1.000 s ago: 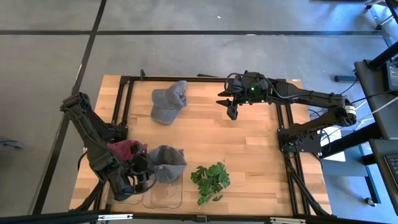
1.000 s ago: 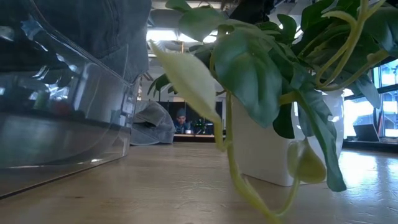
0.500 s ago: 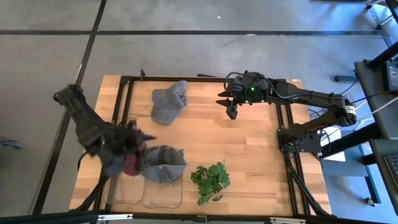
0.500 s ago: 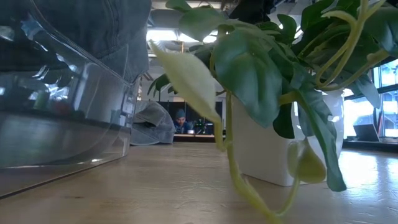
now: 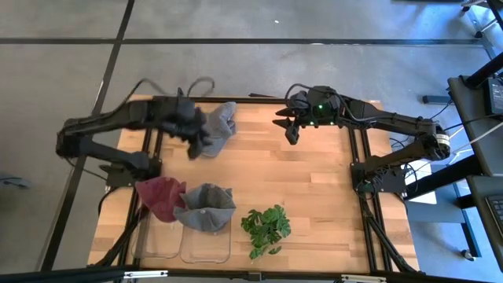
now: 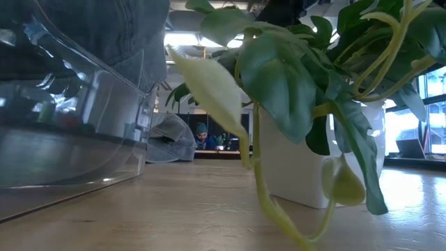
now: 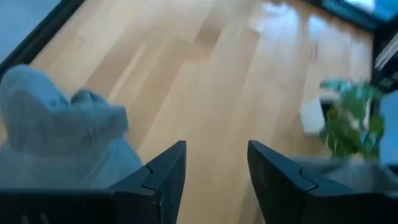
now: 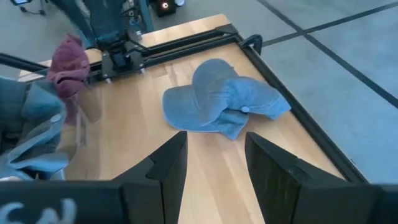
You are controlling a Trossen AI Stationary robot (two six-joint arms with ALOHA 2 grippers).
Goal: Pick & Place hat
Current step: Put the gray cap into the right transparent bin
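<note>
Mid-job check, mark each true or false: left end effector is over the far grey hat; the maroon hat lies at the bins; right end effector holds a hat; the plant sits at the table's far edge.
1. The left end effector is over the far grey hat. True.
2. The maroon hat lies at the clear bins. True.
3. The right end effector holds a hat. False: it is open and empty.
4. The plant sits at the far edge. False: near edge, beside the bins.
</note>
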